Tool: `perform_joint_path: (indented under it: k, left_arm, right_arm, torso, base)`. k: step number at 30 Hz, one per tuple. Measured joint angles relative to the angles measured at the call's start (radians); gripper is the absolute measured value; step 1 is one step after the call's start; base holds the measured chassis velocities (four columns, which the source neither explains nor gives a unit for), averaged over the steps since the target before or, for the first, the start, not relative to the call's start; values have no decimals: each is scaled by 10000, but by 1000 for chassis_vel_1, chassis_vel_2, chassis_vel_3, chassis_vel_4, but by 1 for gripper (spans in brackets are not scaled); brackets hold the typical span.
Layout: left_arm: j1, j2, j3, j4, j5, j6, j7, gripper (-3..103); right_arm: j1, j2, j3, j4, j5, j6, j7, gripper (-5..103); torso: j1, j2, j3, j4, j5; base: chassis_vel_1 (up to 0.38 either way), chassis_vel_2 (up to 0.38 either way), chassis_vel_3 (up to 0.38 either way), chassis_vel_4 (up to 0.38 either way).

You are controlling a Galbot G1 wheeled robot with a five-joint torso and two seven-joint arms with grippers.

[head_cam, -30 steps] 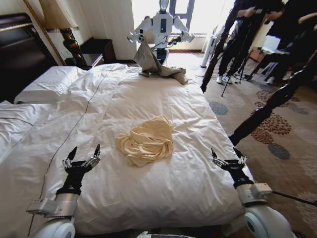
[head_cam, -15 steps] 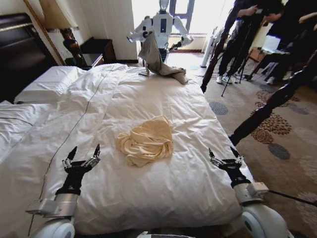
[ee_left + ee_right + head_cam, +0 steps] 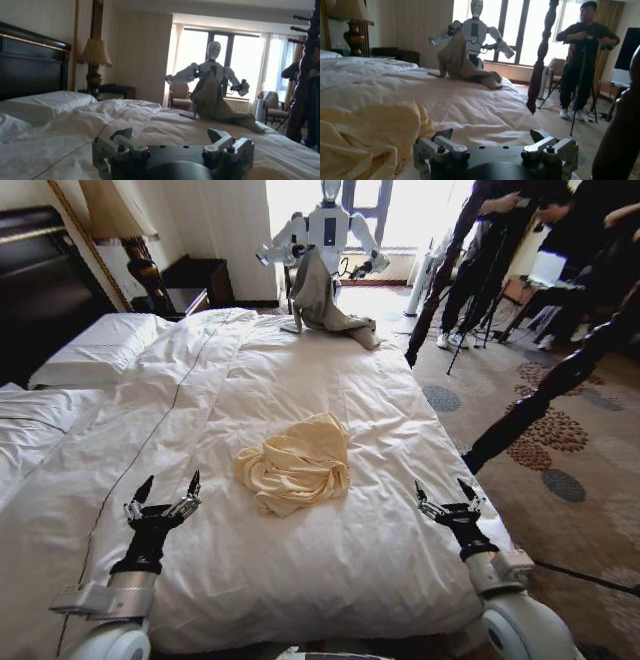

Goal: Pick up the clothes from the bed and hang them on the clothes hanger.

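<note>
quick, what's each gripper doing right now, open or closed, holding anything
Left gripper: open, empty, over the bed.
Right gripper: open, empty, right of the clothes.

No legible text, label, brand, number or sign appears in any of the three views. The surfaces in view carry no readable marking.
</note>
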Motion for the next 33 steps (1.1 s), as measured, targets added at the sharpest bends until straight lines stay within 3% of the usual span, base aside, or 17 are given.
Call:
perform_joint_path:
  k: [33]
  left_arm:
    - [16, -69, -48, -20, -19, -51, 37, 100]
  right_arm:
    - [337, -108, -464, -179, -52, -26, -52, 100]
  torso:
    - [0, 0, 0, 0, 0]
  base:
    - [0, 0, 0, 0]
